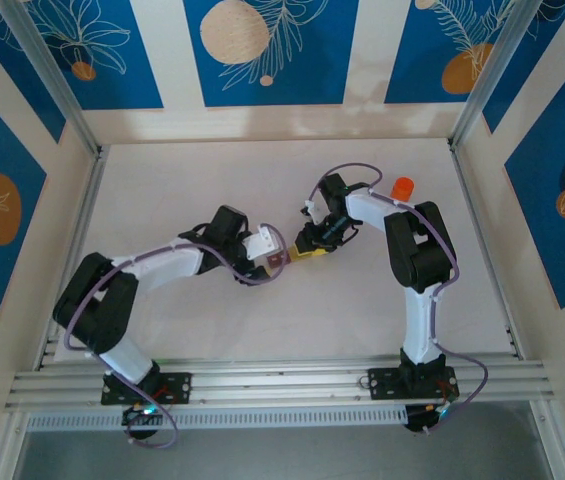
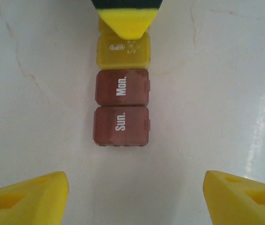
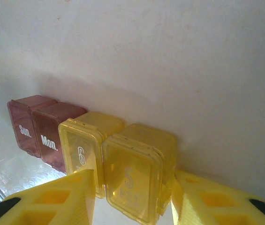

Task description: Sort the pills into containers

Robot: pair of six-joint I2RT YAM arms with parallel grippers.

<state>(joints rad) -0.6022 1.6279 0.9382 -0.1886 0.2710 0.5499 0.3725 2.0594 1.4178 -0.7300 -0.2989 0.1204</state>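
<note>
The containers are a short row of joined lidded cells on the white table. Two are reddish-brown, marked "Sun." and "Mon."; two are yellow. The yellow cell "6" sits beside the end cell "5". My right gripper has its jaws close on either side of cell "5", and one fingertip covers that cell. My left gripper is wide open just short of the "Sun." end. No pills are visible.
An orange bottle stands on the table to the right, behind the right arm. Walls with metal posts enclose the table on three sides. Bare tabletop lies at the back left.
</note>
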